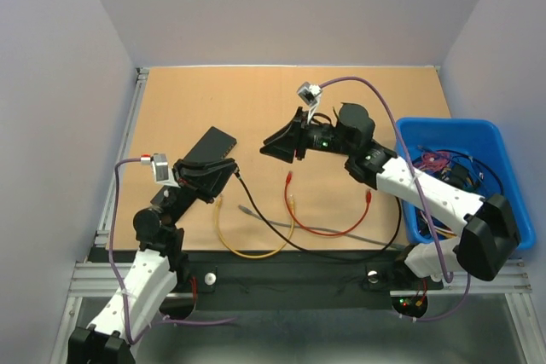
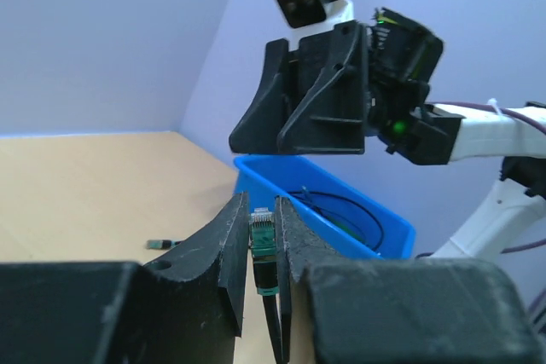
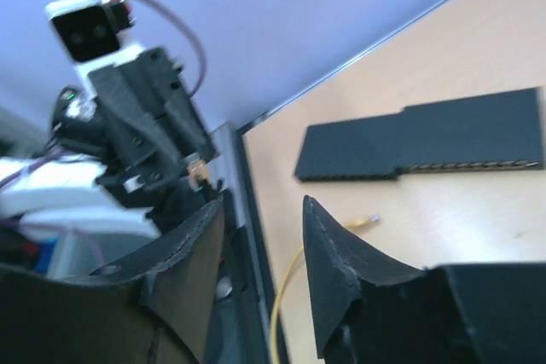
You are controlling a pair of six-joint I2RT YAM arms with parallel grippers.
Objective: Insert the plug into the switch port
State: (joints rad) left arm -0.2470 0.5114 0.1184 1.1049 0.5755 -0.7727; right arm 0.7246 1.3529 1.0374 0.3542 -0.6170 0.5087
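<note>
1. From above, we are seeing the left gripper (image 1: 223,173) high above the black switch (image 1: 210,146), which is lying on the table (image 1: 358,100). A black cable (image 1: 281,236) is trailing from the gripper, and the right gripper (image 1: 271,149) is hanging nearby.
2. At the left wrist, we are watching the left fingers (image 2: 226,245) clamping the plug (image 2: 262,236) between them.
3. At the right wrist, we are finding the right fingers (image 3: 328,253) standing apart and holding nothing, with the switch lying flat beyond them.
</note>
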